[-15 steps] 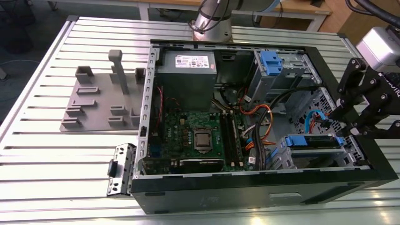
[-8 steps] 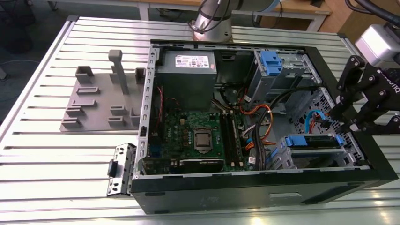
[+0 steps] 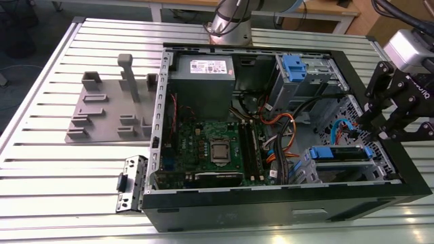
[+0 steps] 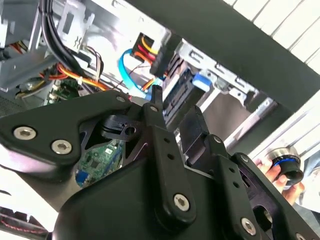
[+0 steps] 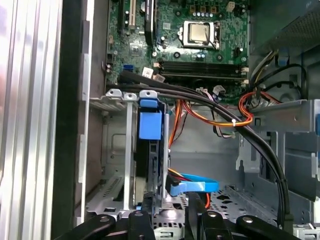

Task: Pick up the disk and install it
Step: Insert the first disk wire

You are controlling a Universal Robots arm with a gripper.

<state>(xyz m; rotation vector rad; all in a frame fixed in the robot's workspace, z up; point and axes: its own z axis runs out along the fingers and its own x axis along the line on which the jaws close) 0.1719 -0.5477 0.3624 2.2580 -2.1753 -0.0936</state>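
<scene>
The disk (image 3: 337, 153), a drive in a bright blue carrier, sits in the drive cage at the case's near corner on the exterior view's right. In the first wrist view the disk (image 5: 150, 125) stands on edge between the cage's metal rails, its blue tab toward the motherboard. My gripper (image 3: 371, 119) hovers over the case wall just beyond that cage. Its black fingers (image 5: 147, 202) stand apart in both wrist views, one close to the disk's rear end, nothing held between them. The second wrist view shows the gripper (image 4: 172, 112) in front of the disk's blue tab (image 4: 200, 80).
The open computer case (image 3: 285, 203) lies on a slatted aluminium table. Orange, black and blue cables (image 5: 235, 120) cross beside the cage. A bare blue bracket (image 3: 294, 65) sits in the far bay. A grey fixture plate (image 3: 101, 127) lies left of the case. A hand (image 4: 272, 170) holds a round object.
</scene>
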